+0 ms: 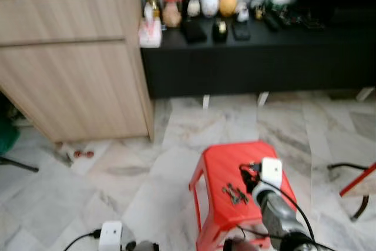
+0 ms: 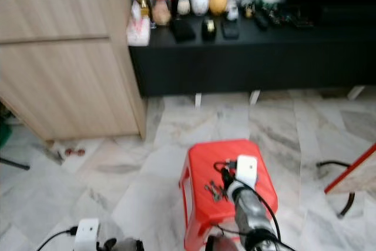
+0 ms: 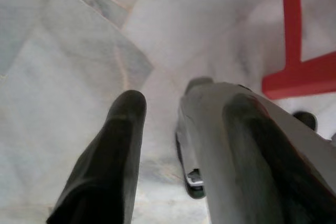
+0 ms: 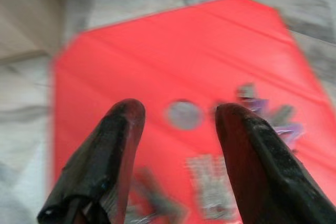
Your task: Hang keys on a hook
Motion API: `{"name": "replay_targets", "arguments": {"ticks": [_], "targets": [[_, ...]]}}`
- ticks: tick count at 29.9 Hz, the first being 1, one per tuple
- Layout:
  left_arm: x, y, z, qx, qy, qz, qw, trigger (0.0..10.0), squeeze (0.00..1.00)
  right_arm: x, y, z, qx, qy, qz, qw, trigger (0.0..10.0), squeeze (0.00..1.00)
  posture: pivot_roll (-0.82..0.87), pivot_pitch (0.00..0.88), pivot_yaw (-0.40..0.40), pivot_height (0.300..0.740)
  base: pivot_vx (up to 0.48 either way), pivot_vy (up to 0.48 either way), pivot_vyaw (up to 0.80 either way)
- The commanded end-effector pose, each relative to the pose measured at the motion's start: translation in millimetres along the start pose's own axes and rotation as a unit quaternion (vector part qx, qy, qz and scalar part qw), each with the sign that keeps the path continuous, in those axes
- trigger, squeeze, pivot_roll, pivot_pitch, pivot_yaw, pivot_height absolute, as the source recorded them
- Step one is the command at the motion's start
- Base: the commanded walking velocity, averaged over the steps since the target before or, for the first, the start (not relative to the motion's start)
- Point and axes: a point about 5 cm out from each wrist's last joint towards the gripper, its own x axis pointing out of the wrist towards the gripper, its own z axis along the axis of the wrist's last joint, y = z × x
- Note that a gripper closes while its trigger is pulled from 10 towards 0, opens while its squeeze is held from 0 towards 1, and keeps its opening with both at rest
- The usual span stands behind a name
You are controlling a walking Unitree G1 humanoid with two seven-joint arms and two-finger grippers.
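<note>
A bunch of keys [image 1: 235,193] lies on top of a red plastic stool [image 1: 226,160] that stands on the marble floor. My right gripper [image 4: 178,111] hovers open just above the stool top, its black fingers [image 4: 113,145] spread over the round hole in the seat. In the right wrist view the keys [image 4: 210,184] lie blurred under and between the fingers, untouched. My right arm [image 1: 276,210] reaches in from below, beside the keys. My left gripper [image 3: 181,103] hangs open low over the floor, holding nothing.
A light wooden cabinet [image 1: 70,69] stands at the left. A low black console [image 1: 264,57] with several ornaments runs along the back wall. A red-framed chair leg [image 1: 355,186] is at the right edge. A small red item [image 1: 83,154] lies by the cabinet's foot.
</note>
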Motion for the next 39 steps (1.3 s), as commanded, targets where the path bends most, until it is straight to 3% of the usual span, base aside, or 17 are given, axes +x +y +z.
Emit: {"name": "replay_targets", "arguments": {"ticks": [1, 7, 10, 14, 20, 21, 23, 27, 28, 29, 35, 36, 37, 39], "targets": [[-3.4, -3.1, -15, -0.004, 0.027, -0.005, 1.0, 10.0, 0.0, -0.7, -0.6, -3, -0.002, 0.006, 0.0, 1.0, 10.0, 0.0, 0.08, 0.107, -0.026, 0.642, 0.0, 0.0, 0.0], [-3.2, -3.2, -15, 0.002, 0.03, 0.0, 1.0, 10.0, 0.0, -0.7, 0.1, -3, -0.017, 0.008, 0.015, 1.0, 10.0, 0.0, 0.08, 0.109, -0.028, 0.642, 0.0, 0.0, 0.0], [-3.3, -3.8, -15, 0.002, 0.03, -0.001, 1.0, 10.0, 0.0, -0.9, 2.5, -6, -0.062, 0.023, 0.045, 0.997, 10.0, 0.0, 0.08, 0.11, -0.028, 0.642, 0.0, 0.0, 0.0], [-3.5, -4.4, -16, 0.003, 0.031, -0.002, 1.0, 10.0, 0.0, -2.5, 6.3, -11, -0.147, 0.048, 0.099, 0.983, 10.0, 0.0, 0.08, 0.115, -0.027, 0.642, 0.0, 0.0, 0.0], [-4.0, -4.7, -18, 0.003, 0.033, -0.003, 0.999, 10.0, 0.0, -2.6, 4.8, -8, -0.213, 0.062, 0.141, 0.965, 10.0, 0.0, 0.08, 0.123, -0.03, 0.642, 0.0, 0.0, 0.0], [-4.3, -4.7, -18, 0.002, 0.033, -0.003, 0.999, 10.0, 0.0, -2.7, 6.4, -7, -0.244, 0.07, 0.168, 0.953, 10.0, 0.0, 0.08, 0.127, -0.031, 0.642, 0.0, 0.0, 0.0], [-4.6, -4.8, -19, 0.002, 0.034, -0.003, 0.999, 10.0, 0.0, -2.8, 7.1, -5, -0.268, 0.073, 0.183, 0.943, 10.0, 0.0, 0.08, 0.127, -0.031, 0.642, 0.0, 0.0, 0.0], [-5.6, -4.9, -22, 0.002, 0.036, -0.004, 0.999, 10.0, 0.0, 0.2, 3.7, 6, -0.267, 0.064, 0.17, 0.946, 10.0, 0.0, 0.09, 0.134, -0.033, 0.642, 0.0, 0.0, 0.0], [-6.0, -4.7, -23, 0.001, 0.036, -0.004, 0.999, 10.0, 0.0, 0.9, 3.9, 9, -0.258, 0.061, 0.17, 0.949, 10.0, 0.69, 0.09, 0.139, -0.033, 0.642, 0.0, 0.0, 0.0], [-6.4, -4.5, -24, 0.001, 0.037, -0.003, 0.999, 10.0, 0.0, 1.9, 4.2, 12, -0.244, 0.058, 0.167, 0.954, 10.0, 1.0, 0.09, 0.14, -0.032, 0.642, 0.0, 0.0, 0.0], [-8.8, -2.5, -29, 0.002, 0.043, -0.001, 0.999, 10.0, 0.0, 2.9, 5.5, 17, -0.268, 0.059, 0.178, 0.945, 10.0, 1.0, 0.11, 0.158, -0.025, 0.642, 0.0, 0.0, 0.0], [-9.6, -1.5, -31, 0.004, 0.044, -0.001, 0.999, 10.0, 0.0, 3.1, 4.0, 17, -0.269, 0.065, 0.174, 0.945, 10.0, 0.76, 0.11, 0.162, -0.024, 0.642, 0.0, 0.0, 0.0], [-10.1, -0.5, -32, 0.004, 0.044, 0.0, 0.999, 10.0, 0.0, 3.4, 2.5, 17, -0.262, 0.07, 0.167, 0.948, 10.0, 0.0, 0.11, 0.168, -0.023, 0.642, 0.0, 0.0, 0.0], [-10.9, 1.5, -33, 0.005, 0.044, 0.001, 0.999, 10.0, 0.0, 3.6, 1.3, 16, -0.247, 0.076, 0.162, 0.952, 10.0, 0.0, 0.11, 0.173, -0.021, 0.642, 0.0, 0.0, 0.0]]}}
